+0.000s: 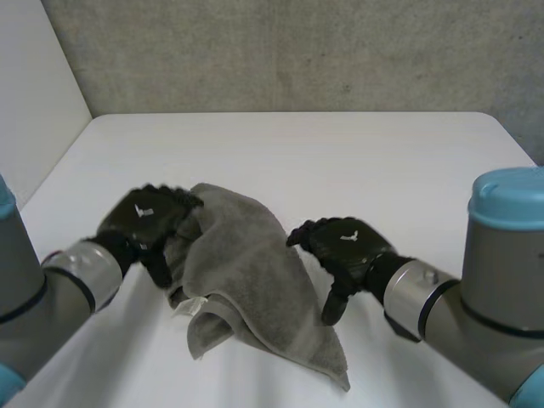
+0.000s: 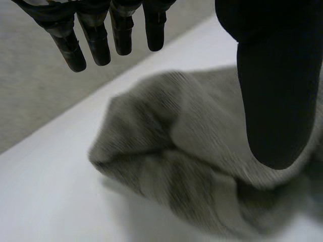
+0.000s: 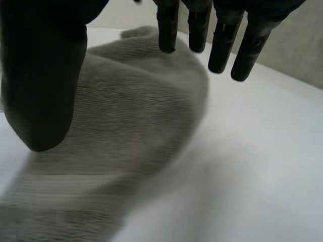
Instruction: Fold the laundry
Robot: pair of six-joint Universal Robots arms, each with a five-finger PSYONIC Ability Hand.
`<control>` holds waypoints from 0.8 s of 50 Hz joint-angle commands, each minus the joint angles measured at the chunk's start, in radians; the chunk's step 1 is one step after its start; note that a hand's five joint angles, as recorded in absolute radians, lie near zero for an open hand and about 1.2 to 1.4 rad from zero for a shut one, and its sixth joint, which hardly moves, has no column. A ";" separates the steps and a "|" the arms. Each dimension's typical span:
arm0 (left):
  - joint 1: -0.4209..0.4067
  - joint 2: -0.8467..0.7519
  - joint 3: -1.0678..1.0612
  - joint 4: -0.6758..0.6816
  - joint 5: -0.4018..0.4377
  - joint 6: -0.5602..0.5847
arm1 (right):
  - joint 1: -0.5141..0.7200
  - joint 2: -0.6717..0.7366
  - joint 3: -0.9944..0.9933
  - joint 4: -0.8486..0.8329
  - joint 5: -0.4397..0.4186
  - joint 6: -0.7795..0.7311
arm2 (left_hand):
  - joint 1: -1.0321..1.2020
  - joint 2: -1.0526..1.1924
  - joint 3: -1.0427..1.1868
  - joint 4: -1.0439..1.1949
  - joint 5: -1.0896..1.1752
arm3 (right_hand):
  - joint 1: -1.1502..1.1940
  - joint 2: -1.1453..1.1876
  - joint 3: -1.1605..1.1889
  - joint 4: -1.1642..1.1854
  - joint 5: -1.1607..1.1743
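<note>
A grey towel lies crumpled on the white table, with a white tag at its near left fold. My left hand is at the towel's left edge, open. Its straight fingers and thumb hang apart above the cloth. At the towel's right edge my right hand is open as well. Over the towel its fingers and thumb stand spread, with nothing pinched.
A grey wall rises behind the table's far edge. Bare white tabletop stretches beyond and to the right of the towel. My two forearms come in at the near left and near right corners.
</note>
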State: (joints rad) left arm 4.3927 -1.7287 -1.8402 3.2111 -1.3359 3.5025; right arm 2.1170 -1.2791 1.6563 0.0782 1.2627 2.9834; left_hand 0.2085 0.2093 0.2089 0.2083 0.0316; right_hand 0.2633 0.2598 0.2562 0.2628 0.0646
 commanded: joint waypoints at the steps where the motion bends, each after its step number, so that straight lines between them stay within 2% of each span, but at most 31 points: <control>1: 0.008 -0.040 -0.074 0.054 0.084 0.096 | 0.054 0.020 0.028 -0.046 -0.002 0.006 | 0.034 0.034 0.034 0.035 0.037 | -0.089 -0.085 -0.082 -0.088 -0.065; 7: -0.004 -0.086 -0.093 0.141 0.107 0.096 | 0.047 0.041 0.051 -0.072 -0.003 -0.009 | 0.052 0.051 0.052 0.052 0.054 | -0.089 -0.085 -0.082 -0.088 -0.065; 10: -0.010 -0.112 -0.091 0.200 0.107 0.096 | 0.043 0.041 0.072 -0.084 -0.003 -0.032 | 0.102 0.101 0.101 0.102 0.104 | -0.089 -0.085 -0.082 -0.088 -0.065; 12: -0.018 -0.133 -0.080 0.251 0.106 0.093 | 0.041 0.040 0.094 -0.097 -0.002 -0.056 | 0.216 0.215 0.215 0.216 0.218 | -0.089 -0.085 -0.082 -0.088 -0.065; 22: -0.053 -0.233 -0.019 0.291 0.103 0.098 | 0.041 0.037 0.115 -0.118 0.009 -0.070 | 0.263 0.262 0.263 0.263 0.266 | -0.089 -0.085 -0.082 -0.088 -0.065; 23: -0.058 -0.239 -0.010 0.289 0.101 0.096 | 0.041 0.035 0.114 -0.120 0.011 -0.070 | 0.374 0.373 0.373 0.374 0.376 | -0.089 -0.085 -0.082 -0.088 -0.065; 24: -0.058 -0.239 -0.010 0.289 0.101 0.096 | 0.041 0.035 0.114 -0.120 0.011 -0.070 | 0.375 0.374 0.374 0.375 0.377 | -0.089 -0.085 -0.082 -0.088 -0.065; 25: -0.061 -0.239 -0.002 0.291 0.100 0.093 | 0.040 0.032 0.114 -0.121 0.011 -0.066 | 0.555 0.554 0.555 0.555 0.558 | -0.089 -0.085 -0.082 -0.088 -0.065; 26: -0.061 -0.239 -0.002 0.291 0.100 0.093 | 0.041 0.030 0.112 -0.127 0.011 -0.061 | 0.557 0.556 0.556 0.557 0.559 | -0.089 -0.085 -0.082 -0.088 -0.065; 27: -0.062 -0.230 0.010 0.296 0.098 0.092 | 0.041 0.030 0.112 -0.127 0.011 -0.061 | 0.731 0.731 0.731 0.732 0.734 | -0.089 -0.085 -0.082 -0.088 -0.065; 28: -0.062 -0.230 0.010 0.296 0.098 0.092 | 0.041 0.029 0.112 -0.135 0.012 -0.057 | 0.733 0.732 0.733 0.733 0.735 | -0.089 -0.085 -0.082 -0.088 -0.065; 30: -0.076 -0.198 0.047 0.296 0.096 0.087 | 0.041 0.029 0.106 -0.140 0.014 -0.052 | 0.944 0.943 0.943 0.944 0.946 | -0.089 -0.085 -0.082 -0.088 -0.065; 36: -0.095 -0.131 0.094 0.303 0.092 0.052 | 0.047 0.020 0.071 -0.146 0.035 0.031 | 1.036 1.035 1.035 1.036 1.038 | -0.089 -0.085 -0.082 -0.088 -0.065; 40: -0.096 -0.088 0.136 0.309 0.048 -0.029 | 0.054 0.017 0.046 -0.146 0.049 0.098 | 1.074 1.073 1.073 1.074 1.076 | -0.089 -0.085 -0.082 -0.088 -0.065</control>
State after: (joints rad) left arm 4.3010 -1.8704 -1.7486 3.5140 -1.2491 3.5512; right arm 2.1629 -1.2576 1.7353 -0.0671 1.2941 2.9943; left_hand 1.0728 1.0836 1.0822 1.0839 0.8991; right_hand 0.2355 0.2450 0.2421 0.2598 0.0646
